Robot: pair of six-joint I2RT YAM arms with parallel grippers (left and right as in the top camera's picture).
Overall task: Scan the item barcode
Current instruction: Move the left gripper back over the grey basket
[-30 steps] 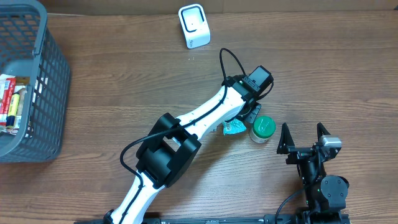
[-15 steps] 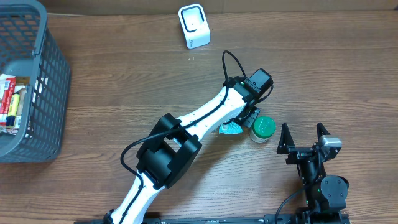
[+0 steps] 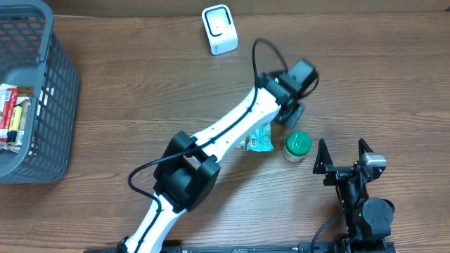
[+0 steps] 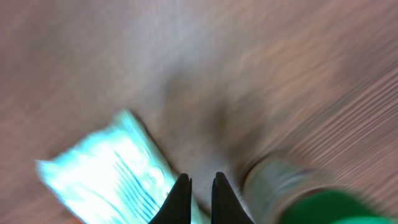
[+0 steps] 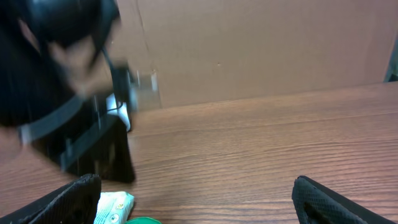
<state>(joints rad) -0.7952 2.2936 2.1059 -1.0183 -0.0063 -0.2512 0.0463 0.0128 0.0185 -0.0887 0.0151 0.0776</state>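
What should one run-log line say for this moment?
left claw: shut, empty | right claw: open | packet: on table beside jar | scanner: nothing near

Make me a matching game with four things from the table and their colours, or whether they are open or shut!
Things:
1. basket
2. scanner
3. jar lid
4. right gripper

Colour or state:
a. green
b. open wide
c. grey
d. white

Pairs: 1-c, 2-d, 3-a, 4-b
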